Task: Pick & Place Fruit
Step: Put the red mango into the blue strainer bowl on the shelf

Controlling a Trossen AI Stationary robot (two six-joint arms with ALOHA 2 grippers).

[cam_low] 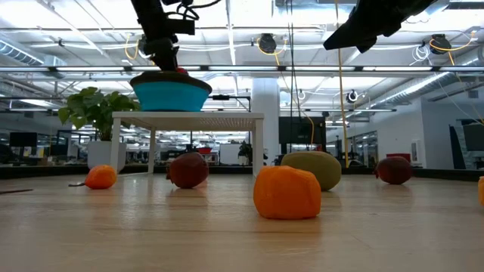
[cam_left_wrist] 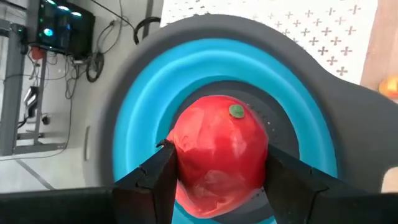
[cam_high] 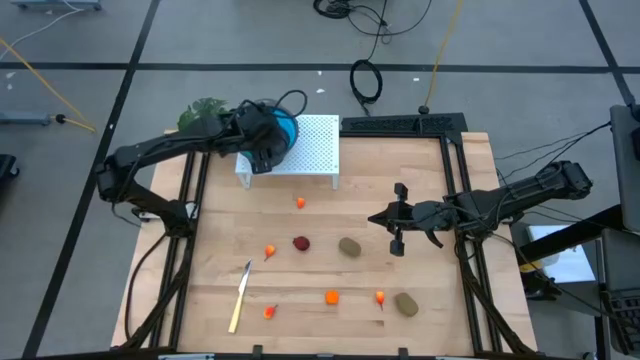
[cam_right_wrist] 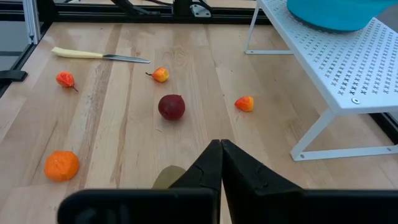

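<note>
left tool (cam_left_wrist: 217, 171) grasps the red fruit (cam_left_wrist: 217, 155) over the blue bowl (cam_left_wrist: 149, 112); right tool (cam_right_wrist: 221, 163) clenched

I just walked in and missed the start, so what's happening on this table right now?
The left tool is gripping a large red fruit over the blue bowl, which sits on the white perforated rack at the back of the table. The right tool is shut and empty, hovering above the wood on the right side. Several small fruits, including a dark red one, are on the table, along with a yellow-handled knife.
</note>
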